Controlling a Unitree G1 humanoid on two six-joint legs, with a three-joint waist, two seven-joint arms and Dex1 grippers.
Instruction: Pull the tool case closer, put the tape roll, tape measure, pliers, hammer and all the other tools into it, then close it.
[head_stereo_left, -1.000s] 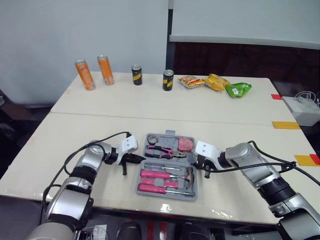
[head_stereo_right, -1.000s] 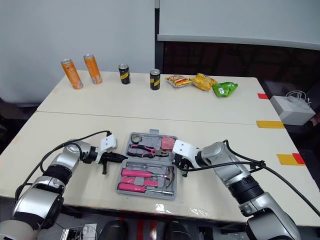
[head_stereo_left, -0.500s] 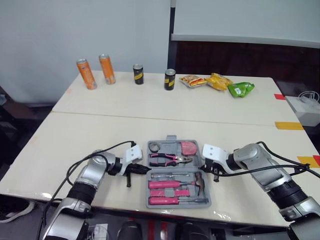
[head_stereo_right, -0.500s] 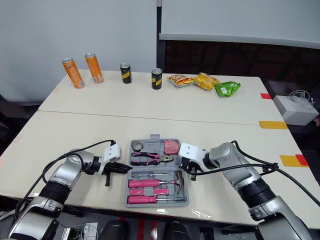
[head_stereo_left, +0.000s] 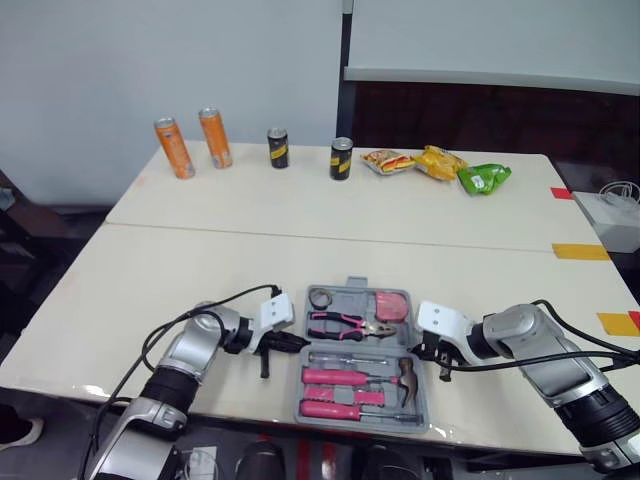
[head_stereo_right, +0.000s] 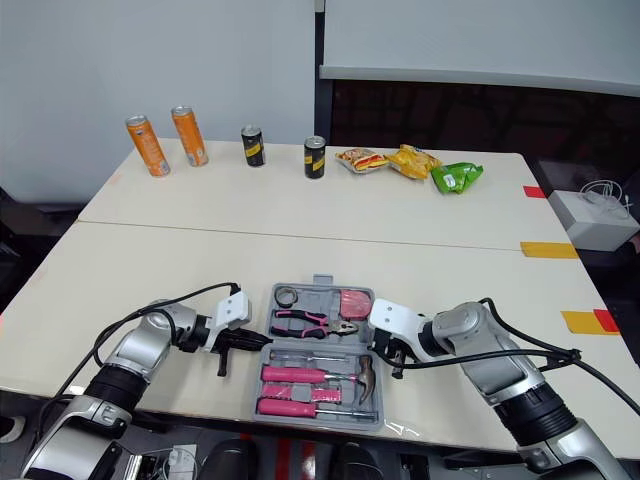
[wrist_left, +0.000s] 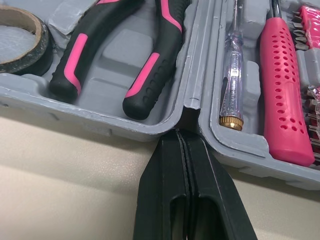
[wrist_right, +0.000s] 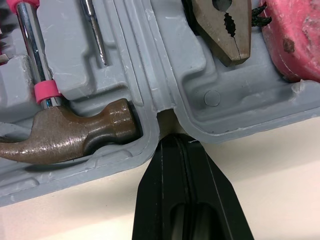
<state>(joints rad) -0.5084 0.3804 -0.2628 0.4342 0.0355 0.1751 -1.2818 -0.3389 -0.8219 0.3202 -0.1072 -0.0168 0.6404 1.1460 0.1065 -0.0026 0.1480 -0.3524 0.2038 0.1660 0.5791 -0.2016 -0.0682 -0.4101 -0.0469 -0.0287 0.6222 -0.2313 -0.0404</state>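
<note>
Both closed and empty, the left gripper (wrist_left: 182, 132) and right gripper (wrist_right: 172, 137) are pressing into the hinge notches of the open tool case (wrist_right: 165, 75) near the table's (head_stereo_left: 200, 270) front edge; drawing evenly on both sides should be preventing skew.

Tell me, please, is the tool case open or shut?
Open: the tool case lies spread flat, its pliers, hammer and tape roll showing inside.

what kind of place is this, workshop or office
Likely a lab or meeting room used for testing, not a workshop: plain pale tables pushed together, drink cans and snack packets lined up at the far side, coloured tape markers on the tabletop.
</note>
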